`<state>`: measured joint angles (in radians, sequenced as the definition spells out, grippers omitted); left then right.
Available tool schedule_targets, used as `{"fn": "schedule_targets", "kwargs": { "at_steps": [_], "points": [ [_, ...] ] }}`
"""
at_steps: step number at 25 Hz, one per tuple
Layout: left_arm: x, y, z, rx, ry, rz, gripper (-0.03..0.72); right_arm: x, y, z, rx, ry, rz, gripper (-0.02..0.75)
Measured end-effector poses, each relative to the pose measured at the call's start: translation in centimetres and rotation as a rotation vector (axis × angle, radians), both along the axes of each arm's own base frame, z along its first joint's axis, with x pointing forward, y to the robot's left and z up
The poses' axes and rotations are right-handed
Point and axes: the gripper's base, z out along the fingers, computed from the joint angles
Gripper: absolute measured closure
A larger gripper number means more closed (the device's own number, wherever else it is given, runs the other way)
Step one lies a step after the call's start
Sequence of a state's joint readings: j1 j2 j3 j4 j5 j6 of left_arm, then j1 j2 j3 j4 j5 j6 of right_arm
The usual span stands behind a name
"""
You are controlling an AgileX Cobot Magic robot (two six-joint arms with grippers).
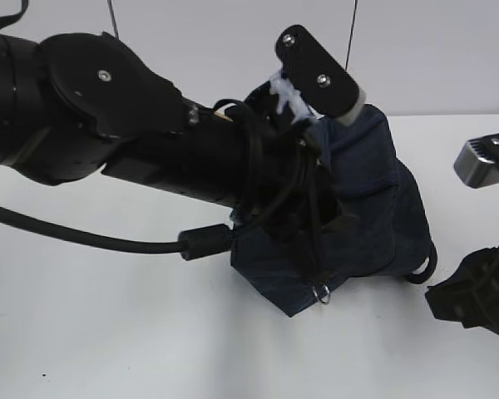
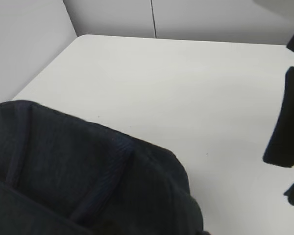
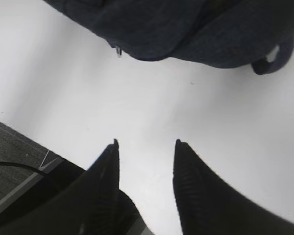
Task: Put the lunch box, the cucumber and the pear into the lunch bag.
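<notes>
The dark navy lunch bag (image 1: 374,191) lies tilted on the white table, its metal ring pull (image 1: 322,293) hanging at its lower front corner. My left arm (image 1: 191,166) reaches across to the bag, and its fingertips are part open in front of the dark fabric. The left wrist view shows the bag's fabric (image 2: 78,176) close up and the white table beyond. My right gripper (image 3: 146,143) stands open and empty above bare table, short of the bag (image 3: 186,29) and its ring pull (image 3: 118,50). The lunch box, the cucumber and the pear are out of view.
A strap handle (image 3: 274,56) loops out from the bag's right end. The table's near edge and the floor (image 3: 19,161) show under the right gripper. White table (image 2: 186,88) stretches beyond the bag toward the back wall.
</notes>
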<state>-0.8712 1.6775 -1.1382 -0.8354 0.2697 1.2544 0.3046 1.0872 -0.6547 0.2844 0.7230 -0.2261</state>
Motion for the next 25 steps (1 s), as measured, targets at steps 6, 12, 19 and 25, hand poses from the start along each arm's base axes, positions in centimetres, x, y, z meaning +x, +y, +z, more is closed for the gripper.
{"fn": "schedule_targets", "kwargs": {
  "at_steps": [6, 12, 19, 25],
  "points": [
    [-0.4, -2.0, 0.2, -0.015, -0.016, -0.033, 0.379, -0.4, -1.2, 0.8, -0.060, -0.050, -0.095, 0.441],
    [-0.3, -2.9, 0.0, -0.049, 0.059, 0.007, 0.378, -0.7, -1.7, 1.2, -0.088, -0.074, -0.138, 0.441],
    [-0.2, -3.8, 0.0, -0.090, 0.201, 0.061, 0.363, -0.7, -1.8, 1.2, -0.089, -0.073, -0.143, 0.441],
    [0.4, -4.4, -0.8, -0.003, 0.297, 0.117, 0.360, -0.9, -1.8, 1.3, -0.090, -0.068, -0.144, 0.442]
  ]
}}
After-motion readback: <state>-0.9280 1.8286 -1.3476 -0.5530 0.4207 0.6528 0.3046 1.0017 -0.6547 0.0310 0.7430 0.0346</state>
